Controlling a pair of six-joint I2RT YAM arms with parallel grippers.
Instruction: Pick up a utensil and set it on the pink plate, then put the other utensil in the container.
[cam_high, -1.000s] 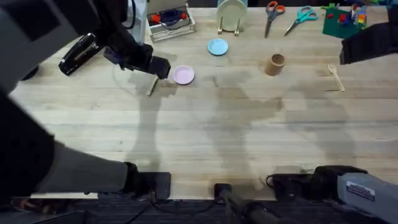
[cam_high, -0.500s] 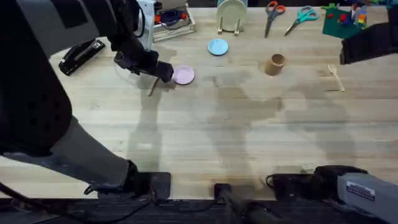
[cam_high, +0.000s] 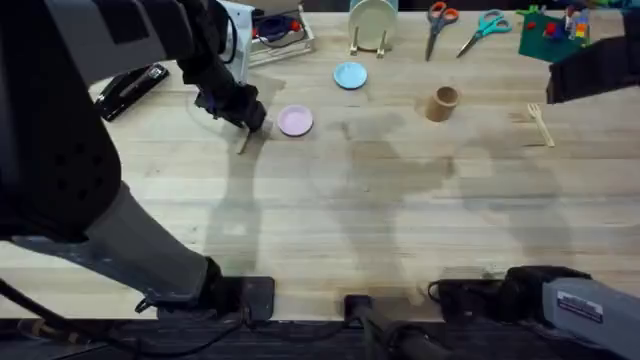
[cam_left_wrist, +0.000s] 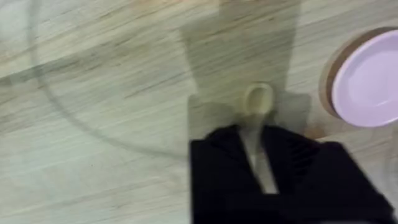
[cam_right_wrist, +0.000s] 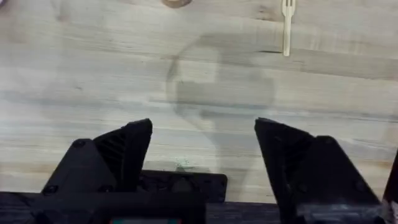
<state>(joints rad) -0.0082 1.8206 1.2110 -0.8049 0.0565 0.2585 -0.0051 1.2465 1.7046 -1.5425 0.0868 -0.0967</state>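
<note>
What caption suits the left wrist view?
Left gripper straddling the spoon on the table, beside the pink plate.

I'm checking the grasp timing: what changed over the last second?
The left gripper came down over the spoon beside the pink plate; in the left wrist view its jaws sit on either side of the handle, apparently closed on it. The plate, the cup, the fork and the right arm stayed put.
</note>
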